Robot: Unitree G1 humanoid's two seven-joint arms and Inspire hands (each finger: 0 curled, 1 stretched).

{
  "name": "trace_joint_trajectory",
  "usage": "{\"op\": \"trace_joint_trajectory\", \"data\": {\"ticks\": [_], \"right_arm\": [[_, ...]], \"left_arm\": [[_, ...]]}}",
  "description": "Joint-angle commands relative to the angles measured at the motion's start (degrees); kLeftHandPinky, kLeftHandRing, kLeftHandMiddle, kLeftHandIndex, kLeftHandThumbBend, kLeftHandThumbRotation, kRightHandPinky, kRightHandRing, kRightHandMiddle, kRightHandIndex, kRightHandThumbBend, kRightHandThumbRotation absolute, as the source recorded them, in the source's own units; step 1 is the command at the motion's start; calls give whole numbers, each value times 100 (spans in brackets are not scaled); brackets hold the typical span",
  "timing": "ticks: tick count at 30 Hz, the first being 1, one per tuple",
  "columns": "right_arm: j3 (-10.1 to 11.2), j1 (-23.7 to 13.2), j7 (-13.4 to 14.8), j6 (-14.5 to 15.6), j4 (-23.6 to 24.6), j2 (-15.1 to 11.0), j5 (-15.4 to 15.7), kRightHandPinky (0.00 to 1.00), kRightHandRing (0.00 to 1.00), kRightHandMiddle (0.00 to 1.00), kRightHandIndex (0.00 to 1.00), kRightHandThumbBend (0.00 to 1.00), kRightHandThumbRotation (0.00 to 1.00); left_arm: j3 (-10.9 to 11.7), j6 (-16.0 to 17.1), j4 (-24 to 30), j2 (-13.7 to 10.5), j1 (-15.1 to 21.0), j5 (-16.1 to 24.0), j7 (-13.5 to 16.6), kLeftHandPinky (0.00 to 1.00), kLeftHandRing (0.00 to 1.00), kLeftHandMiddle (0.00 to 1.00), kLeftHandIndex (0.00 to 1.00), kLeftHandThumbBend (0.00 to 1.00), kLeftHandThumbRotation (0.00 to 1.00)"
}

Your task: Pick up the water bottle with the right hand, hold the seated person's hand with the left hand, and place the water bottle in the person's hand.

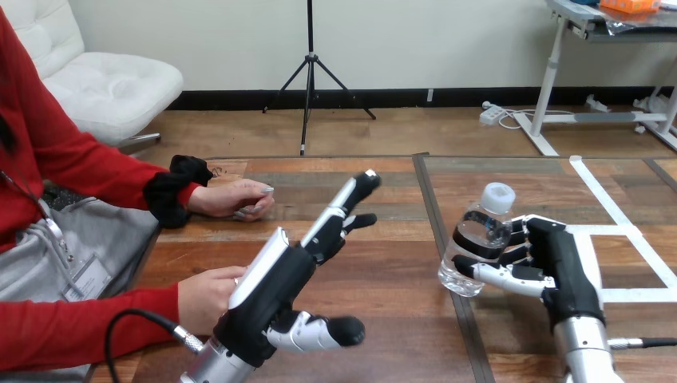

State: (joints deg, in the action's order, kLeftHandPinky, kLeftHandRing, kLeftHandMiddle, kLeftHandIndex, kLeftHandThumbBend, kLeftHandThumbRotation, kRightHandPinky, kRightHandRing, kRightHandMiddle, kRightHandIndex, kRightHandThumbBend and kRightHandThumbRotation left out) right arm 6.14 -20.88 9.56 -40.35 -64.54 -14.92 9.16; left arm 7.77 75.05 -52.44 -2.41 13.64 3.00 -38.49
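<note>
Nearest, at left: left hand (275, 291), glossy black with white shells, fingers straight, thumb sticking out, gripping nothing. Just beside it, partly hidden behind its back: the person's near hand (203, 297), low over the wooden surface (383, 279); contact not clear. At right, slightly farther: right hand (559, 267), fingers curled round a clear ribbed plastic water bottle (481, 239) with round white cap, tilted, base close to the surface. Farthest, at left: the person's far hand (235, 199), resting on the surface.
</note>
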Motion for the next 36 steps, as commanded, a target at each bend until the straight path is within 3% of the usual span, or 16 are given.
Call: {"op": "trace_joint_trajectory", "data": {"ticks": [1, 9, 19, 36], "right_arm": [[-68, -33, -65, -373, 653, -170, 13, 28, 35, 43, 42, 89, 0], [-87, 296, -160, -362, 1184, -205, -42, 28, 35, 42, 42, 89, 0], [-83, 698, -253, -254, 1885, -203, -56, 31, 37, 43, 41, 90, 0], [-67, 1264, -493, 56, 3003, -225, -100, 33, 38, 44, 42, 90, 0]], "left_arm": [[-10, 159, 194, -187, 232, 566, 625, 90, 100, 100, 100, 100, 79], [-191, 48, 356, -344, 171, 1222, 1321, 91, 100, 100, 100, 100, 76], [-490, -27, 394, -516, 167, 1644, 1967, 92, 100, 100, 100, 100, 76], [-882, -206, 574, -840, 142, 1943, 2555, 95, 100, 100, 100, 100, 73]]}}
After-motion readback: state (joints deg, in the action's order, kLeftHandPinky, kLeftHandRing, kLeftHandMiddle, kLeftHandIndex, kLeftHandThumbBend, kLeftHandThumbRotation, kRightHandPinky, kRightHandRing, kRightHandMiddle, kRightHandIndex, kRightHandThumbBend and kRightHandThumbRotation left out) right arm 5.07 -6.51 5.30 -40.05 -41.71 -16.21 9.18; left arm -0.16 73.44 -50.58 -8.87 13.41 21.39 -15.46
